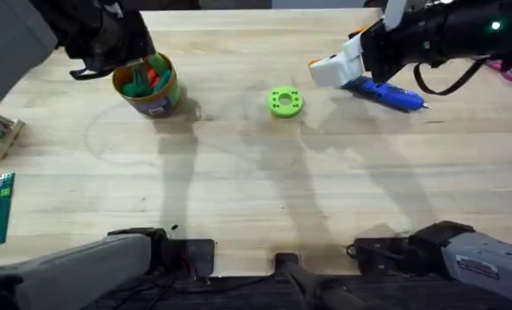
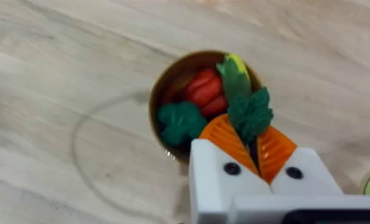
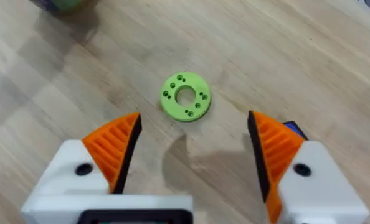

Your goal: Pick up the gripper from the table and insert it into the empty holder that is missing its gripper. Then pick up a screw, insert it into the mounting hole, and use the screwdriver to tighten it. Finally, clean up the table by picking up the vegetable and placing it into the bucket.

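Orange ribbed pads (image 2: 225, 138) of the left gripper (image 2: 255, 144) pinch the dark green vegetable (image 2: 247, 106) directly over the bucket (image 2: 162, 93); the left wrist view shows the vegetable's leafy end between the fingers and a separate yellow-tipped piece in the bucket, where a red piece (image 2: 205, 89) and another green piece (image 2: 180, 121) already lie. From overhead, the bucket (image 1: 157, 99) reads as a small yellow-tan tub with a blue mark, and the left arm reaches far forward across the desk (image 1: 256, 189), its dark bulk covering the bucket's far rim.

The right wrist view shows the right gripper (image 3: 194, 146) with its fingers spread wide and nothing between them, the lime-green ring (image 3: 185, 96) lying on the desk beyond. Overhead, that ring (image 1: 284, 102) sits well to the right of the bucket, and farther right again the right gripper (image 1: 325, 69) hangs above the desk, with the blue screwdriver (image 1: 390, 93) lying just beside it. The right arm stretches in from the far right.
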